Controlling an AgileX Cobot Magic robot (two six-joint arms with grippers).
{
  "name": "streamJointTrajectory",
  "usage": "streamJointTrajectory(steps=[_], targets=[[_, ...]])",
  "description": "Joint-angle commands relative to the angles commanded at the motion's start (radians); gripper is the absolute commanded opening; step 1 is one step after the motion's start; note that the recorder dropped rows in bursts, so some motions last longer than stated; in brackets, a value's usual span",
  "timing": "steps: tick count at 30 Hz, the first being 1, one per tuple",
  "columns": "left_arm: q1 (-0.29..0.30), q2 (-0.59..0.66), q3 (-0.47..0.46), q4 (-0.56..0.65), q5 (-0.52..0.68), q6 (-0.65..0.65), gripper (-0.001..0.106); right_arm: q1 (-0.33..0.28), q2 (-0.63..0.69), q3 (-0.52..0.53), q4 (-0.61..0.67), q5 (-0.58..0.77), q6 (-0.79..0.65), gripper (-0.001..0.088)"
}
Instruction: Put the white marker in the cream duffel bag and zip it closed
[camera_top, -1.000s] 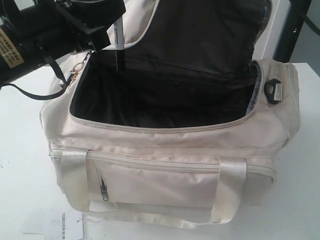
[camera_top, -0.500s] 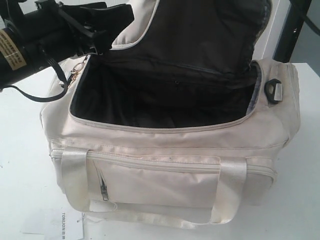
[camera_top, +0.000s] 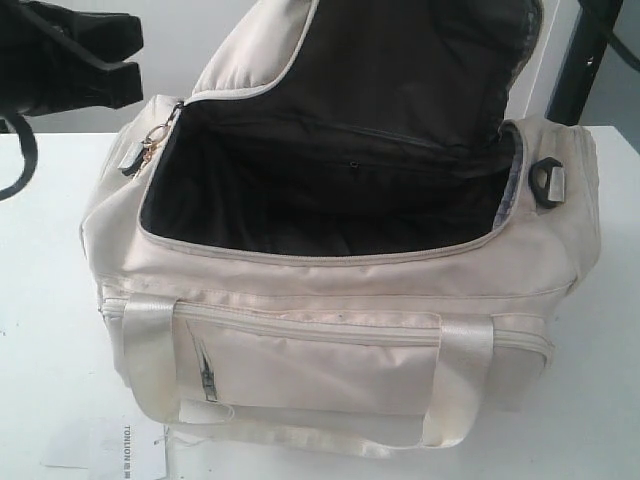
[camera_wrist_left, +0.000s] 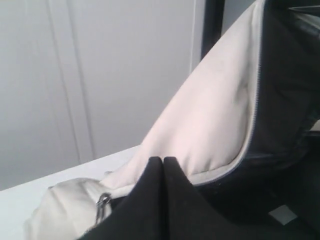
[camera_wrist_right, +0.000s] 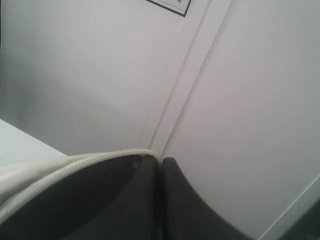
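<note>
One cream duffel bag (camera_top: 330, 290) sits on the white worktop (camera_top: 40, 300), soft pale fabric with its main compartment gaping to show black lining. Its one curved top flap (camera_top: 245, 55) stands upright at the bag's back, cream outside, dark inside, edged with pale piping. Across the bag's front runs one webbing handle (camera_top: 462, 375), its two legs sewn down either side of one zip pocket (camera_top: 320, 370). There are two tools. The left tool (camera_wrist_left: 163, 161) hangs above and outside the bag's left end, closed tip to tip on nothing. The right tool (camera_wrist_right: 159, 161) is up at the flap's edge, pressed shut with the piping caught at its tips. One printed paper sheet (camera_top: 120, 450) pokes from under the bag's front left corner. One grey buckle (camera_top: 548, 180) sits on the bag's right end, one ringed zipper pull (camera_top: 140, 150) at its left end. The white marker shows in no view; whether it lies inside the bag cannot be told
</note>
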Motion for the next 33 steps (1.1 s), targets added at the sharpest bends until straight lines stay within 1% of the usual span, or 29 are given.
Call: streamJointTrajectory(steps=[4, 9, 11, 14, 18, 19, 22, 25, 27, 30, 33], targets=[[0.000, -0.027, 0.000, 0.000, 0.193, 0.000, 0.000, 0.000, 0.000, 0.000, 0.000, 0.000, 0.000, 0.0000], [0.000, -0.031, -0.012, 0.000, 0.477, 0.011, 0.000, 0.000, 0.000, 0.000, 0.000, 0.000, 0.000, 0.0000], [0.000, -0.031, -0.026, -0.009, 0.585, 0.066, 0.000, 0.000, 0.000, 0.000, 0.000, 0.000, 0.000, 0.0000], [0.000, -0.031, -0.060, -0.092, 0.717, 0.149, 0.000, 0.000, 0.000, 0.000, 0.000, 0.000, 0.000, 0.0000], [0.000, -0.008, -0.125, -0.262, 0.875, 0.404, 0.000, 0.000, 0.000, 0.000, 0.000, 0.000, 0.000, 0.0000], [0.000, 0.011, -0.151, -0.309, 0.940, 0.485, 0.000, 0.000, 0.000, 0.000, 0.000, 0.000, 0.000, 0.0000], [0.000, 0.067, -0.204, -0.350, 1.077, 0.578, 0.000, 0.000, 0.000, 0.000, 0.000, 0.000, 0.000, 0.0000], [0.002, 0.113, -0.249, -0.350, 1.128, 0.601, 0.000, 0.000, 0.000, 0.000, 0.000, 0.000, 0.000, 0.0000], [0.033, 0.133, -0.276, -0.385, 1.103, 0.598, 0.000, 0.000, 0.000, 0.000, 0.000, 0.000, 0.000, 0.0000], [0.129, 0.168, -0.311, -0.467, 1.049, 0.598, 0.000, 0.000, 0.000, 0.000, 0.000, 0.000, 0.000, 0.0000], [0.232, 0.202, -0.334, -0.558, 1.021, 0.642, 0.000, 0.000, 0.000, 0.000, 0.000, 0.000, 0.000, 0.0000]])
